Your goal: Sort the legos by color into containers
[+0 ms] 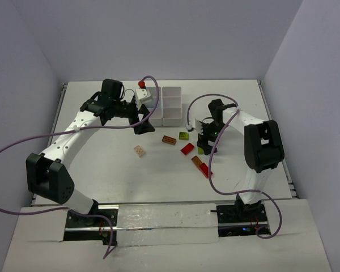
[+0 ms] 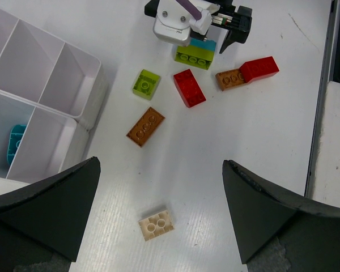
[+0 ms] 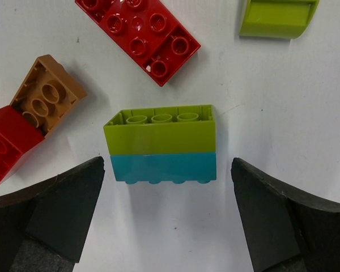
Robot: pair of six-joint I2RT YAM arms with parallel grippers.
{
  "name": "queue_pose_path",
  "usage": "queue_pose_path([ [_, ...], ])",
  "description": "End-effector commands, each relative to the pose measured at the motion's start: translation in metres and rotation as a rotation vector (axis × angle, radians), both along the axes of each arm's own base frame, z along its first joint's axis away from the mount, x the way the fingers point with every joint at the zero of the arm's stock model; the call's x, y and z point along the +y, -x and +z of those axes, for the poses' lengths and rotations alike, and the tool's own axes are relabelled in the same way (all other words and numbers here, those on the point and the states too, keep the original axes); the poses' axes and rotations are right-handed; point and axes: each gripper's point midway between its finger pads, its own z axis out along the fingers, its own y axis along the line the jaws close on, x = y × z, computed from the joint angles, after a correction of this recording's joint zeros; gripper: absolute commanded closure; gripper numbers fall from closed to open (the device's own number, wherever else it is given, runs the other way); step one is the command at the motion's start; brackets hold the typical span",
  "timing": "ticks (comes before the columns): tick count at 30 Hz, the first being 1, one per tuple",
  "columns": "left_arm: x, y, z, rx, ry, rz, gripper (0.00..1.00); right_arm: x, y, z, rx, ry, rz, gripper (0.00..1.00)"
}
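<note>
Looking down on the white tray (image 1: 171, 107) at 12 o'clock of the table (image 1: 102, 170): square compartments side by side, walls upright. Holds one cyan brick (image 2: 16, 144) in the compartment at 9 o'clock of the left wrist view; shows bare white floor in the neighbouring compartments there. Shows a red cable fitting on the left gripper at the tray's 10 o'clock corner.

Finds the left gripper (image 1: 146, 120) just at the tray's 7 o'clock, spread wide, gripping nothing. Finds the right gripper (image 3: 169, 164) toward 3 o'clock of the table, low over a lime-on-cyan pair (image 3: 160, 136), fingers (image 3: 62, 209) parted on either side with white table showing in both gaps, clamping nothing.

Scattered between the two grippers, all on the table: tan brick (image 1: 139, 151) furthest toward 9 o'clock; orange-brown brick (image 1: 169, 140) at its 2 o'clock; small lime brick (image 1: 183, 135) and red brick (image 1: 187, 149) just beyond, toward 3 o'clock; second orange-brown brick (image 1: 197, 161) touching a second red brick (image 1: 206, 170) at 6 o'clock of the pair.

Leaves a broad band of white table between the bricks and the near edge at 6 o'clock. Sets the bricks well apart from the right edge rail (image 1: 289, 170) at 3 o'clock, and the tray near the far edge.
</note>
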Motion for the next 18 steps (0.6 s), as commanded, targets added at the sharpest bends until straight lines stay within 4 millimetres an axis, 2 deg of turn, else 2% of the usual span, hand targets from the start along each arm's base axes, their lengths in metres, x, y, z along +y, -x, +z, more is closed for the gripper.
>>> queue_pose_path([
  [1,-0.0004,-0.0019,0.0008,-0.028,0.009,-0.012,0.01,0.0070,-0.0071,0.0076,-0.067,-0.010,0.036,0.00],
  [18,0.0006,0.0000,-0.0067,-0.010,0.012,0.001,0.01,0.0085,0.0027,0.0043,-0.118,0.002,0.102,0.02],
])
